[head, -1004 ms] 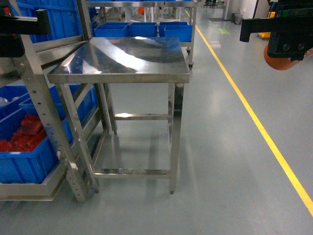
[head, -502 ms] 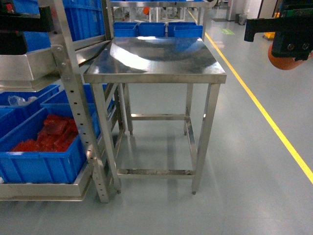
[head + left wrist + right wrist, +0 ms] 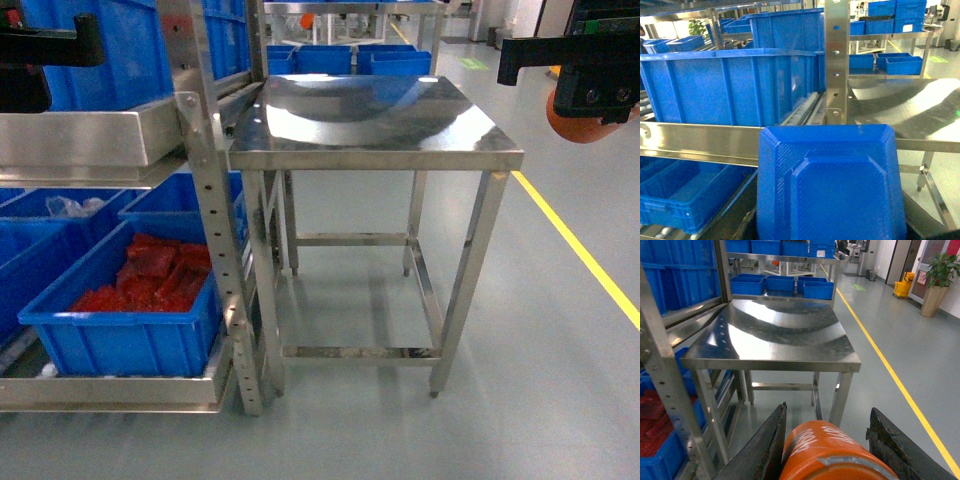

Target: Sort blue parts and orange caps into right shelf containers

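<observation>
One orange cap (image 3: pixel 832 452) is clamped in the right gripper (image 3: pixel 830 450), near the steel table (image 3: pixel 775 335). One blue part (image 3: pixel 827 182) hides the left gripper; its grip is unclear.

orange cap (image 3: pixel 832 452) | between right end effector fingers | blue part (image 3: pixel 827 182) | large blue crates (image 3: pixel 725 82) on shelf
</observation>
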Controlling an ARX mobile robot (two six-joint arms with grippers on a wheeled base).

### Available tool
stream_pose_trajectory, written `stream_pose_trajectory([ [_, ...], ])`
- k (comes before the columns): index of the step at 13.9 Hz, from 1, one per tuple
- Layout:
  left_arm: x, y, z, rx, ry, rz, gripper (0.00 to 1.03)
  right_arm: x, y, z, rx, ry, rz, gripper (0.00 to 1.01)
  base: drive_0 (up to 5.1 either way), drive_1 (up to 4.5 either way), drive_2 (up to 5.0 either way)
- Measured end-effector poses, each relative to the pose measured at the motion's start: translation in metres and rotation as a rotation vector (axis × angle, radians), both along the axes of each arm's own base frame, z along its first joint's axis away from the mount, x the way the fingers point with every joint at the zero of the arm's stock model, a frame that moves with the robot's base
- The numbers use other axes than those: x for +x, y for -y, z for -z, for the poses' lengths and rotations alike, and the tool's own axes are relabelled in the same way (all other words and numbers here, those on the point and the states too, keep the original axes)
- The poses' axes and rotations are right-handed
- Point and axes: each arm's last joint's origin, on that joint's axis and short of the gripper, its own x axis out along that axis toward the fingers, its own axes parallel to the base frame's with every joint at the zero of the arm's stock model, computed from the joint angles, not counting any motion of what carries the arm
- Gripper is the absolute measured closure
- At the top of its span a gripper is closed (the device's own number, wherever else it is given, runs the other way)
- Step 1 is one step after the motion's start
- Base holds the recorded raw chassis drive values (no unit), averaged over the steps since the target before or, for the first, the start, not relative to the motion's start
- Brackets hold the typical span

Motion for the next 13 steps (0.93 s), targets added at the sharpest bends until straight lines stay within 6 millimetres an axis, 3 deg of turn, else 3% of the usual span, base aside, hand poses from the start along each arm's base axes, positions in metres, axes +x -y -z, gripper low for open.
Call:
stream_pose_trajectory([
  [13,0.0003,-0.0011,0.0001,0.0,-0.001,-0.006,0.59,-0.0004,-0.0013,0.0002,-0.001,0.0,-0.005,0.57,-5.0,2.41,2.4],
])
